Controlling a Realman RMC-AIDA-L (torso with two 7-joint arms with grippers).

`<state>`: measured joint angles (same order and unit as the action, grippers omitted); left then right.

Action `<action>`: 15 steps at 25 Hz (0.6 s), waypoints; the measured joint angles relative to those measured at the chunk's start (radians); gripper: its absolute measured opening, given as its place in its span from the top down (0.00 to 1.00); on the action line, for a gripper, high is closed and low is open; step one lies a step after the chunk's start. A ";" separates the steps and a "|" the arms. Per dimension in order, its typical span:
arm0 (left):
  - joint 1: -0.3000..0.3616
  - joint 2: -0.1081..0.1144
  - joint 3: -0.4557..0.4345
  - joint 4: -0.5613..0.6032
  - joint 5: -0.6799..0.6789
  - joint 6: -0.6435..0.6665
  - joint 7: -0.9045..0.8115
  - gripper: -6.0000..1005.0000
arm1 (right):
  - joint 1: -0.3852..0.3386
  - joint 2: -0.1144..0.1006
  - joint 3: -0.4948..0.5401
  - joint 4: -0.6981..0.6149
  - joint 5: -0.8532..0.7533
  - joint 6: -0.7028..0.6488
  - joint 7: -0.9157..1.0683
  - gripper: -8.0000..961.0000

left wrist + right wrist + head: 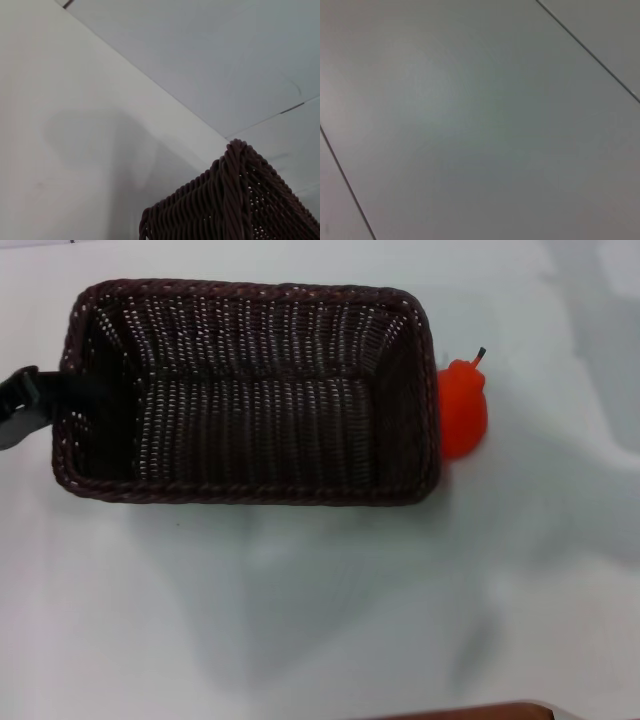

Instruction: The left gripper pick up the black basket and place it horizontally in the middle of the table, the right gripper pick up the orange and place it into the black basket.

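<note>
You are looking at the black basket [250, 390] lying flat with its long side running across the white table [320, 620], its opening facing up. The left gripper [60, 400] is reaching in from the robot's left and sitting at the basket's left short wall, with a dark finger [85, 390] lying over the rim and into the basket; its jaws appear to be clamping that wall. The orange [462, 408] is resting on the table just outside the basket's right short wall, touching or nearly touching it, stem pointing away from the robot. In the left wrist view you are seeing only a woven corner of the basket [235, 200]. The right gripper is showing in no view.
</note>
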<state>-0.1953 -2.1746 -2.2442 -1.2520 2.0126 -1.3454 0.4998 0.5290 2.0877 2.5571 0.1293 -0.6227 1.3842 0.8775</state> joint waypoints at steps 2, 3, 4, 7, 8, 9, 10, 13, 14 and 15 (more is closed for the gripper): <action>0.003 0.000 0.028 0.001 -0.002 0.022 -0.001 0.82 | -0.001 0.000 0.000 -0.002 0.000 0.000 0.000 0.11; 0.005 0.000 0.037 0.001 -0.002 0.029 -0.001 0.82 | -0.001 0.000 0.000 -0.002 0.000 0.000 0.000 0.11; 0.007 0.000 0.047 0.002 -0.003 0.039 -0.002 0.82 | -0.001 0.000 0.000 -0.002 0.000 -0.001 0.000 0.11; 0.011 0.000 0.062 0.002 -0.005 0.054 -0.003 0.82 | -0.001 0.000 -0.001 -0.003 0.000 -0.001 0.000 0.11; 0.012 -0.001 0.064 0.002 -0.005 0.056 -0.004 0.82 | -0.001 0.000 -0.002 -0.003 0.000 -0.001 0.000 0.11; 0.014 -0.001 0.065 0.002 -0.005 0.058 -0.004 0.82 | -0.001 0.000 -0.003 -0.003 0.000 -0.001 0.000 0.11; 0.016 -0.001 0.065 0.002 -0.005 0.061 -0.004 0.82 | -0.001 0.000 -0.004 -0.004 0.000 -0.001 0.000 0.11; 0.022 -0.001 0.065 0.002 -0.005 0.068 -0.005 0.82 | -0.001 0.000 -0.005 -0.004 0.000 -0.001 0.000 0.11; 0.023 -0.001 0.066 0.002 -0.006 0.068 -0.005 0.82 | 0.000 0.000 -0.005 -0.004 0.000 -0.001 0.000 0.11; 0.024 -0.001 0.067 0.002 -0.006 0.068 -0.006 0.82 | 0.000 0.000 -0.005 -0.004 0.000 -0.001 0.000 0.11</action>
<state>-0.1714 -2.1752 -2.1772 -1.2501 2.0065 -1.2774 0.4939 0.5286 2.0877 2.5522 0.1256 -0.6228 1.3835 0.8774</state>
